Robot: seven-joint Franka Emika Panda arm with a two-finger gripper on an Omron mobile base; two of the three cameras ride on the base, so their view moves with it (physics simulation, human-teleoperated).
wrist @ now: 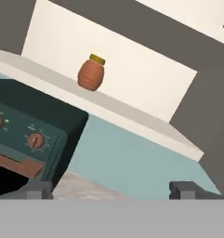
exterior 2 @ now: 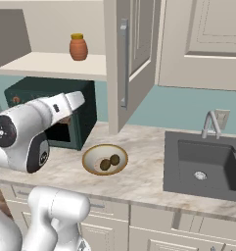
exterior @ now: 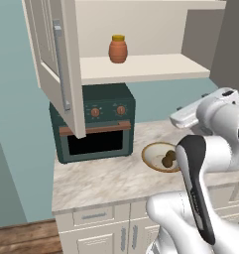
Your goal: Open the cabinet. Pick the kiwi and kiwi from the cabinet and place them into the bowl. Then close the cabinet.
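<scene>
Both kiwis (exterior 2: 109, 162) in bowl (exterior 2: 92, 168) – jar (exterior: 118, 49) on cabinet (exterior: 141, 68) shelf, seemingly alone.

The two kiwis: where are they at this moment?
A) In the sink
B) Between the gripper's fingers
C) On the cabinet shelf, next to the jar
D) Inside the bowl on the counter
D: both kiwis lie inside the bowl on the counter, while the cabinet shelf holds just the jar, and the gripper is open with nothing between its fingers.
</scene>
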